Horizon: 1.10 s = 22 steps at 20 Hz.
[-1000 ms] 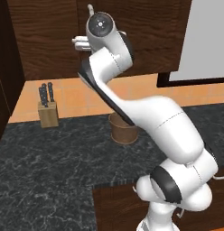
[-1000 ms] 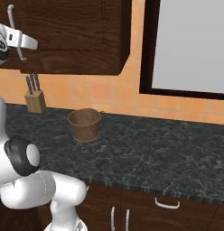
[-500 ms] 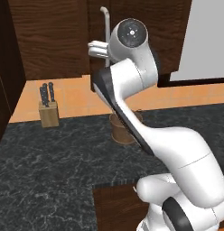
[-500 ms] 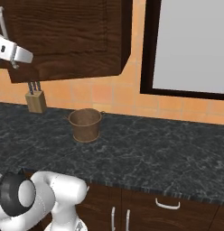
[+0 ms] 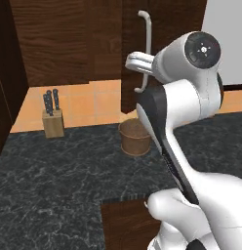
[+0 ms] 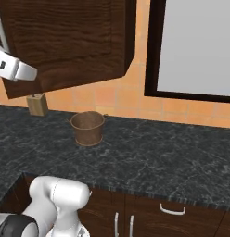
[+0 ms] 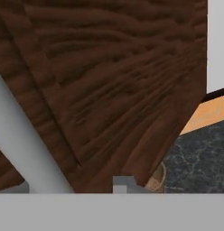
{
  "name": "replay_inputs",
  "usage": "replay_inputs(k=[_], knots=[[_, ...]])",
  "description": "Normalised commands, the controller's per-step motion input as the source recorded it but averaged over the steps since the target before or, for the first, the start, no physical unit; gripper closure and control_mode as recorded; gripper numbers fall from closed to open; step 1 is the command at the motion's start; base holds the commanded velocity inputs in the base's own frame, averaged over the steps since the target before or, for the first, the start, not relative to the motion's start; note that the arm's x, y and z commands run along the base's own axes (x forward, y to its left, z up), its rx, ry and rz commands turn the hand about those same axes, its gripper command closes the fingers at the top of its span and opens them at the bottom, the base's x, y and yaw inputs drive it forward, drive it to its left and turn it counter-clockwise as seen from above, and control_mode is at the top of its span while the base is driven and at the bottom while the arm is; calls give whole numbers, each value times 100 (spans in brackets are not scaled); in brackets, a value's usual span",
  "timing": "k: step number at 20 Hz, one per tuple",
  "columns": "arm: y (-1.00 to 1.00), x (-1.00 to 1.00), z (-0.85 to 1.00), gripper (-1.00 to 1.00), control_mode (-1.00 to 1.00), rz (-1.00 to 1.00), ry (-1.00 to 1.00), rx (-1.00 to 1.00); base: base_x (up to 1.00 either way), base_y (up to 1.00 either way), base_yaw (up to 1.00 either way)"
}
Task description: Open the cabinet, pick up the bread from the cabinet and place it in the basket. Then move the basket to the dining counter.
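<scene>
On the wall above the worktop: we log one dark walnut-grain wall cabinet [image 5: 162,44] with its door [image 6: 66,41] swung part-way out over the counter.
Handle: one long vertical silver bar handle [image 5: 145,49] on the door edge; in the hand view it runs as a pale slanted bar [image 7: 28,149] close to the lens.
Claw: the two-finger gripper [image 5: 135,62] sits at the handle; we see one small grey tip [image 7: 124,182] beside the bar, the other side is cut off, so we cannot tell whether the fingers are clamped or apart.
Cabinet interior: hidden from us by the door and by the arm; we cannot make out any shelf.
Basket: one round brown wooden bucket-like basket [image 6: 88,128] stands upright on the black marble worktop [image 6: 172,157], below the open door; its inside looks bare in the right base view; the arm partly covers it in the left base view [image 5: 133,139].
Knife block: one wooden block [image 5: 53,122] with three black handles, well apart from the basket; in the right base view the door cuts off its top [image 6: 37,104].
Window: one dark-framed pale pane [image 6: 195,46], cut off at the edge.
Low cabinets: three small silver handles [image 6: 172,210] counted under the worktop.
</scene>
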Motion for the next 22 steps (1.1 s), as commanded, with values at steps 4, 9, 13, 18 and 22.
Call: replay_inputs(k=[4, 9, 13, 18, 22], knots=[[-100, -65, -17, 100, -100, 0, 0, 2, 0, 0, 0], [-100, -57, -24, 100, -100, 0, 0, 1, 0, 0, 0], [-100, -47, -17, 100, -100, 0, -8, 0, 0, 0, 0], [-100, -47, -6, 100, -100, 0, -16, 1, 0, 0, 0], [-78, -96, 3, 100, -100, 0, -21, 12, 0, 0, 0]])
